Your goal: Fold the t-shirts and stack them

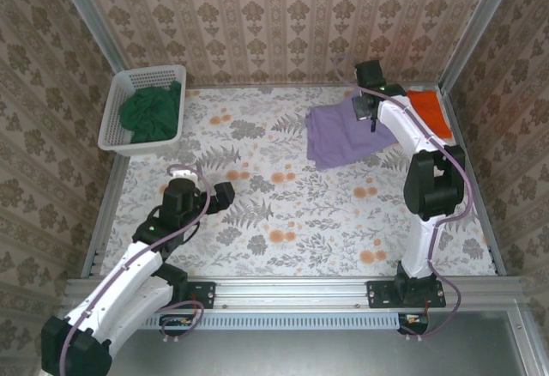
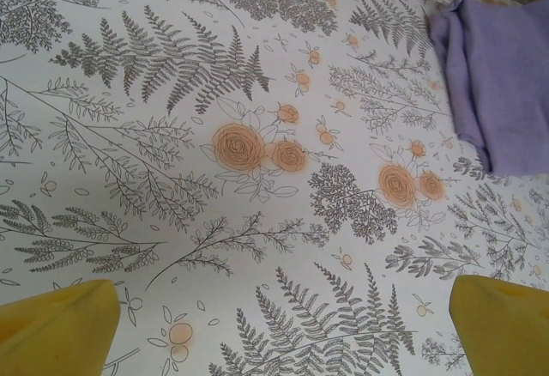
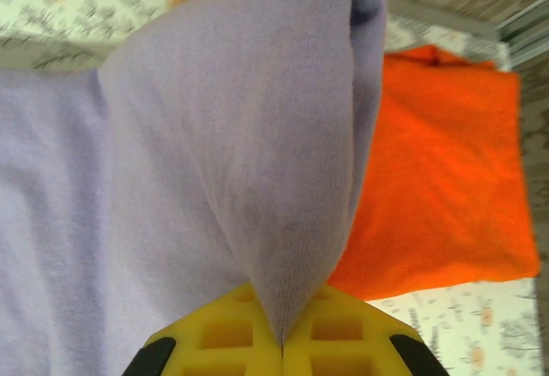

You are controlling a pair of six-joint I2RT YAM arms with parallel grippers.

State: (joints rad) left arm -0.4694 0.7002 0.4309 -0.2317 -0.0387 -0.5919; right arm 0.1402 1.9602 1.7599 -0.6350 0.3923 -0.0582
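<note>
- Far right of the table [image 1: 300, 221]: note the right claw [image 3: 283, 329] clamped on a raised ridge of the lilac tee [image 3: 214, 136], with the rest of the cloth left lying on the table, probably so the pinched edge can be carried over as a fold.
- Just beside it, against the right wall: orange tee [image 3: 437, 178], flat and squared off, apparently already folded and serving as the base of the stack.
- Near left: left claw [image 2: 283, 324] above bare table, spread wide, holding nothing, well apart from the lilac cloth, likely to keep out of the way.
- Far left corner: dark green tee [image 1: 150, 112], bunched in the white basket [image 1: 110, 131], not yet folded.
</note>
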